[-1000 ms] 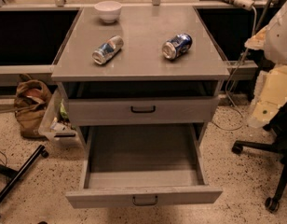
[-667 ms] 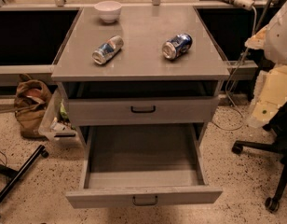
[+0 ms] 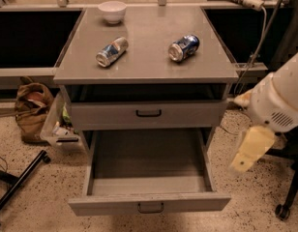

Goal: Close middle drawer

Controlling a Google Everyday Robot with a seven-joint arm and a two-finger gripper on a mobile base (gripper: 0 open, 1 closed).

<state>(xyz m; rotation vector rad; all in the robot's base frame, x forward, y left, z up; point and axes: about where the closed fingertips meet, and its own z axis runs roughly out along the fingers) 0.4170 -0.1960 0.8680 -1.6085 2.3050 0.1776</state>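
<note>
My end effector (image 3: 246,151) hangs at the right side of the cabinet, near the right wall of the middle drawer (image 3: 149,166) and a little higher than its front. It is wide open. The middle drawer stands pulled far out under the upper drawer (image 3: 192,114), to my end effector's left.
</note>
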